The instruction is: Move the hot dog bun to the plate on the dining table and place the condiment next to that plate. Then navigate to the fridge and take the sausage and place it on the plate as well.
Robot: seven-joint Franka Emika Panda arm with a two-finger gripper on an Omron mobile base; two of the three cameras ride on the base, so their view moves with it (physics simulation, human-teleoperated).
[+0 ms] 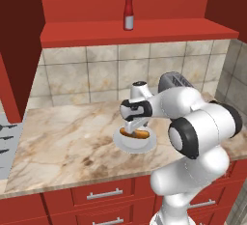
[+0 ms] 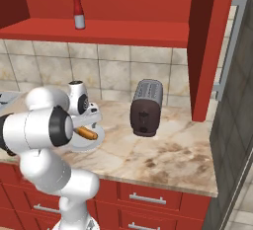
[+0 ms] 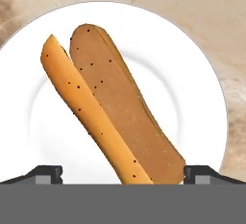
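Marble surface [image 1: 62, 142] under red cabinets, white plate [image 3: 192, 74] at frame centre. Hot dog bun [image 3: 115, 112] lying on that plate, long axis from upper left to lower right, directly beneath claw [image 3: 123, 175]. Claw tips apart, flanking bun's lower end, not yet clamped. Condiment [image 1: 128, 13] on shelf, upper centre.

My white arm with dark joints [image 1: 193, 122] rises from the base, bends at a thick elbow and reaches forward and left, ending in a wrist turned straight down. My two-finger gripper [image 1: 136, 128] hangs low at the end of it, pointing downward. In the hand view my two small dark fingertips [image 3: 45, 174] sit far apart at the lower left and lower right, jaws spread wide and closed on nothing.
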